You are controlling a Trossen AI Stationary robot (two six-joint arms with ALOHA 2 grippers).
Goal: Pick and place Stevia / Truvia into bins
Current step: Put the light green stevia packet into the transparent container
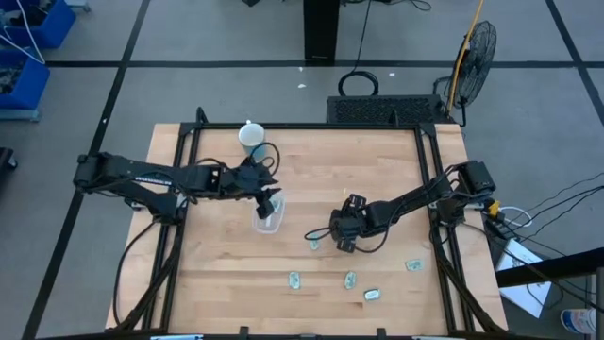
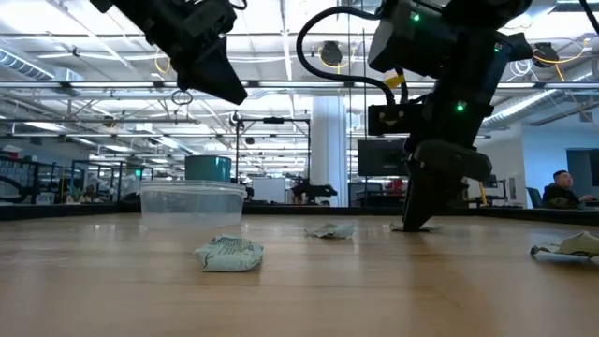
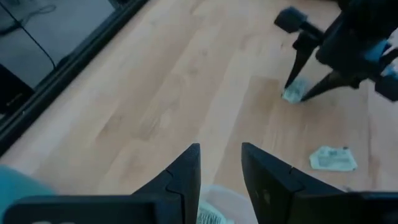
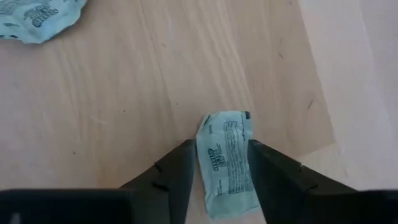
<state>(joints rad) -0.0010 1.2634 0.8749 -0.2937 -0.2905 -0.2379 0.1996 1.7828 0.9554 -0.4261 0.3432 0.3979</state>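
Observation:
The clear container (image 1: 267,223) stands on the table left of centre; in the low view it is the clear container (image 2: 192,202). A sachet (image 3: 210,218) lies inside it. My left gripper (image 1: 270,202) hovers just above it, open by a narrow gap (image 3: 220,155). My right gripper (image 1: 340,238) is down on the table at centre, closing on one pale green sachet (image 4: 225,163). Several more sachets lie flat on the near half: one (image 1: 294,280), another (image 1: 350,280), a third (image 1: 412,266). My right gripper has the sachet between its two fingers, one on each long edge (image 4: 203,163). The fingers come from above, pointing down, and lie along the sachet. It lies flat on the table, its far end (image 4: 226,122) sticking out past the fingertips.
A light blue cup with a white inside (image 1: 251,137) stands at the far edge behind the container. A crumpled sachet (image 2: 229,253) lies nearest the low camera, another (image 4: 37,18) close to my right gripper. Black frame rails run along both table sides.

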